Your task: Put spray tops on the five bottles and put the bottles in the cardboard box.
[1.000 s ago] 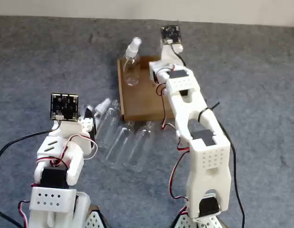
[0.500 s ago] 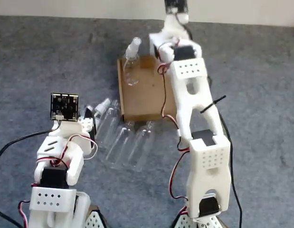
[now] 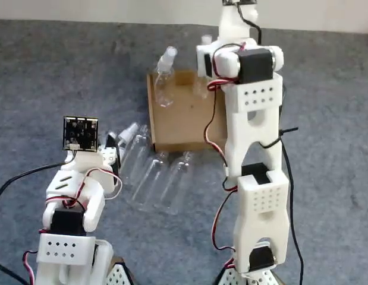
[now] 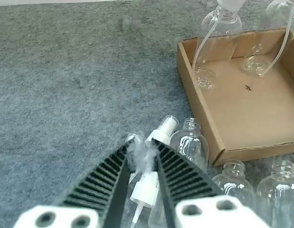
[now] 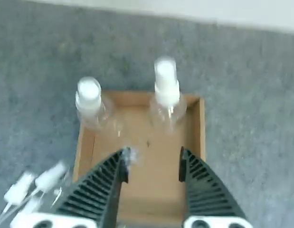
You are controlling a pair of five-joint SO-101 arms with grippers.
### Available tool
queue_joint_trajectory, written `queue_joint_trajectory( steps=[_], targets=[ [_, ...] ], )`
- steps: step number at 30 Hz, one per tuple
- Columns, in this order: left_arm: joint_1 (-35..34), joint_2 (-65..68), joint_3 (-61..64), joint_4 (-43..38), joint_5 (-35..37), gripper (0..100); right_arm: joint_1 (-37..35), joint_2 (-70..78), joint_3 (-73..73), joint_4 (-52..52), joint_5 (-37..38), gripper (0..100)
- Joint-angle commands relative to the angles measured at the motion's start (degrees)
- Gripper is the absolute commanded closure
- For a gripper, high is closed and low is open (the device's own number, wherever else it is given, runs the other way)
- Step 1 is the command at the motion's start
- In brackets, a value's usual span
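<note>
Two clear bottles with white spray tops stand upright in the cardboard box (image 5: 151,137): one bottle (image 5: 90,102) and a second bottle (image 5: 166,92). My right gripper (image 5: 151,159) hangs open high above the box with nothing between its fingers. Three topless bottles lie side by side on the carpet in front of the box, the nearest bottle (image 4: 189,142) next to my left gripper (image 4: 143,151). That gripper is low over the carpet, shut with nothing between its fingers. In the high view the left gripper (image 3: 112,148) sits left of the lying bottles (image 3: 151,175).
Loose spray tops lie by the left gripper's fingers. The raised right arm (image 3: 249,101) stands over the right part of the box (image 3: 151,113) and covers it. Grey carpet (image 3: 65,71) lies open on the left and right.
The right arm has risen and swung back from the box, leaving the second bottle standing inside. The left arm has stayed still.
</note>
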Motion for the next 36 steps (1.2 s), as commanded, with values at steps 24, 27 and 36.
queue_joint_trajectory(
  steps=[24, 27, 36],
  targets=[
    [1.19, 0.22, -0.22, -1.23, -0.26, 99, -26.07, -47.16, 106.24, -36.35, -20.13, 69.2],
    [1.19, 0.22, -0.22, -1.23, -0.26, 99, -26.07, -42.33, 106.33, -36.44, -20.22, 69.2],
    [1.19, 0.22, -0.22, -1.23, -0.26, 99, -24.4, -34.42, 106.07, -36.0, -23.74, 78.2]
  ],
)
